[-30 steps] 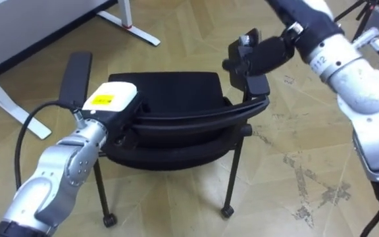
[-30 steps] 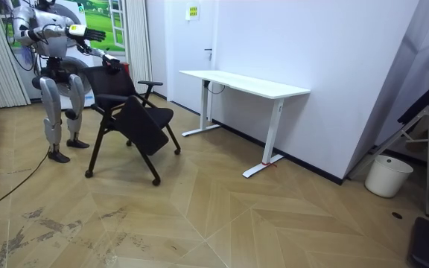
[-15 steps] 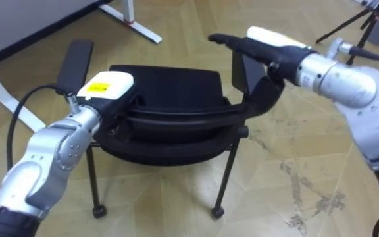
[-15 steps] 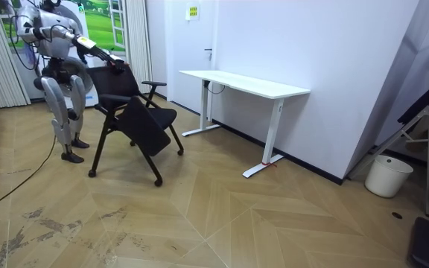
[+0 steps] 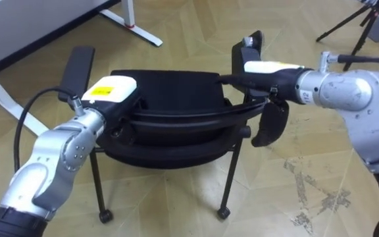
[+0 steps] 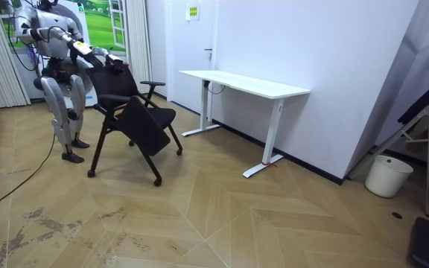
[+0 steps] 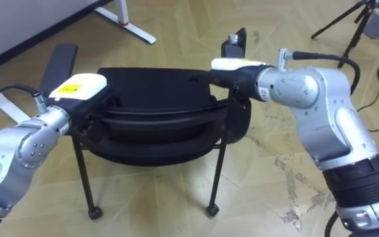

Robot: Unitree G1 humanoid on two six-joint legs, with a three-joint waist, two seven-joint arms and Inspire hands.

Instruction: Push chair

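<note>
A black chair with two armrests stands on the wooden floor, its backrest towards me. My left hand lies on the backrest's left end, its fingers curled down over the top rail. The right hand reaches over the backrest's right end, next to the right armrest; its fingers are stretched out flat above the rail and the thumb hangs down behind it. In the room view the robot stands behind the chair at the room view's left, both arms out to the backrest.
A white desk stands beyond the chair by the wall, with one foot near the seat's far side. Black stand legs show at the far right. A white bin sits at the room view's right.
My right hand came down from above the right armrest onto the backrest's right end, fingers now stretched out. The left hand stayed on the rail. The chair and robot shifted slightly towards the desk.
</note>
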